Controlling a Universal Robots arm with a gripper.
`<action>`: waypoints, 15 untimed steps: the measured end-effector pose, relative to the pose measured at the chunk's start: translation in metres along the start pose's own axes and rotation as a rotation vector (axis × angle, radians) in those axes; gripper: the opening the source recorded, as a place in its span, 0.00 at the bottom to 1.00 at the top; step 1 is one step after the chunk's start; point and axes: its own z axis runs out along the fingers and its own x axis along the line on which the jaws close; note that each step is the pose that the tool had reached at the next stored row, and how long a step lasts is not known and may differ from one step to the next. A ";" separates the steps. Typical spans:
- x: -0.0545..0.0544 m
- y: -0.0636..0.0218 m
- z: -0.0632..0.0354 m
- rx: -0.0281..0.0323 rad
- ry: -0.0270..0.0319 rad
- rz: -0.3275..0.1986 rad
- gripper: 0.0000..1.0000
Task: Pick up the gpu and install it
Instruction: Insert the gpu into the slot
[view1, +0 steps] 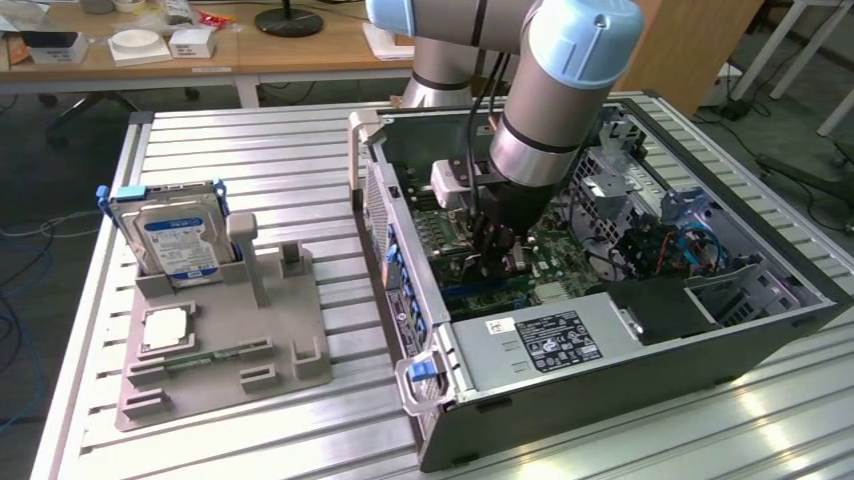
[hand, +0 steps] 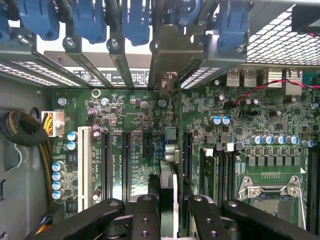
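A: Where are we?
B: Installing. Inside the computer case (view1: 601, 340), over the motherboard (hand: 125, 125), the gripper (hand: 167, 210) has its fingers (hand: 145, 215) closed on the gpu (hand: 167, 170).
A: Orientation?
B: Edge-on above the slots, long axis running toward the rear brackets; seating likely needs slot alignment.

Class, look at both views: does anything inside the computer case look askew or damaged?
Nothing stands out. The gpu stands upright in the gripper, parallel to the motherboard slots; no damage or loose parts show.
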 end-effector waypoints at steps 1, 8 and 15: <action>0.000 0.0000 0.0000 0.0000 0.0000 0.000 0.27; 0.000 -0.0001 -0.0001 0.0006 -0.0004 0.009 0.27; 0.001 0.0007 -0.0010 0.0043 -0.0026 0.012 0.27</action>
